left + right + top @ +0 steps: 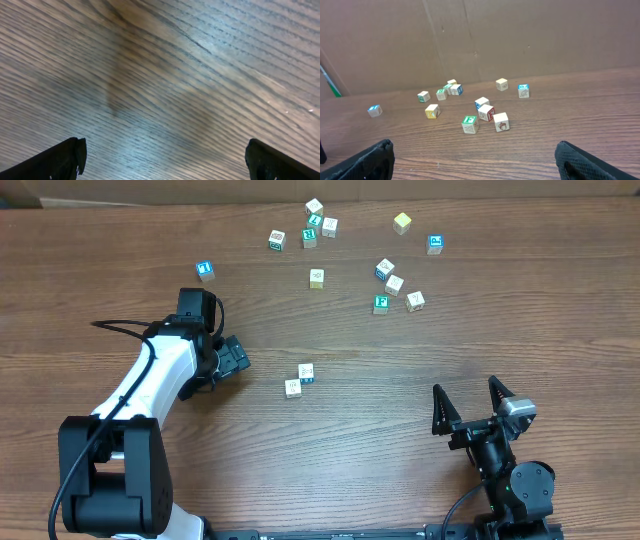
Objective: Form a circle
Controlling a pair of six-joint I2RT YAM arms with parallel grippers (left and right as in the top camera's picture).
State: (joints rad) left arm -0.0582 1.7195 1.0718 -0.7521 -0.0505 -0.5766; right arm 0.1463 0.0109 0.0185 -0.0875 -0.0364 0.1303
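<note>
our left gripper [240, 356] hangs wide open and empty beside two alphabet cubes [293, 388] set close together, probably a first arc; right gripper [465, 388] idles open.

Overhead straight down over table [350, 430], left wrist close on wood, right wrist low, shares cubes [469, 124]

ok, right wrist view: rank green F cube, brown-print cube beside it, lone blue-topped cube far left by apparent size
1. green F cube and brown-print cube: largest, too alike to rank.
2. blue-topped cube: smallest, but it lies farther from the camera.
</note>
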